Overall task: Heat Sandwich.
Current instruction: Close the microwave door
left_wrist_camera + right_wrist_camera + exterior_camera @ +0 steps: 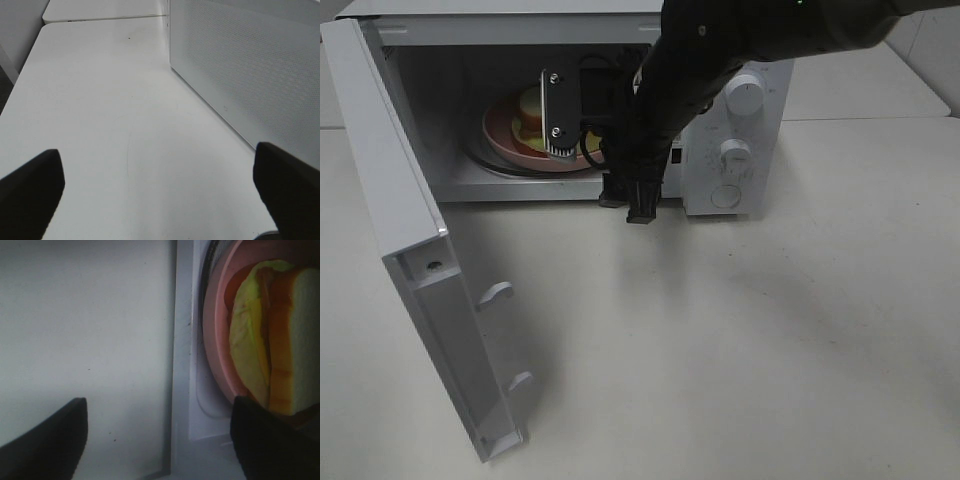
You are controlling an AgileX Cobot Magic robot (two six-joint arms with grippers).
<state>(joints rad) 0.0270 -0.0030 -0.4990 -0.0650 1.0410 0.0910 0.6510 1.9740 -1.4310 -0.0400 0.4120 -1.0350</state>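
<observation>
**Item 1.** White box-shaped microwave oven (735, 150) standing on a white tabletop (720, 350). Its white hinged door (390, 200) is swung fully out to the left. We count two round white dials (745, 95) on the control panel at the right.

**Item 2.** Round pink plate (505, 140), lying flat inside the oven cavity.

**Item 3.** Square white-bread sandwich (270, 340) with yellow-green leaf and a reddish-brown layer. It rests on the pink plate, within its rim, inside the oven.

**Item 4.** Right gripper (160, 445), black, on a black arm reaching across the oven mouth. We find its jaws spread wide with nothing between them. One fingertip (275, 440) is close by the plate's edge; we cannot tell whether it touches.

**Item 5.** Left gripper (159, 195), black. Its jaws are spread to their widest and hold nothing, over bare tabletop. It is beside a white panel with a fine dot pattern (250, 65).
</observation>
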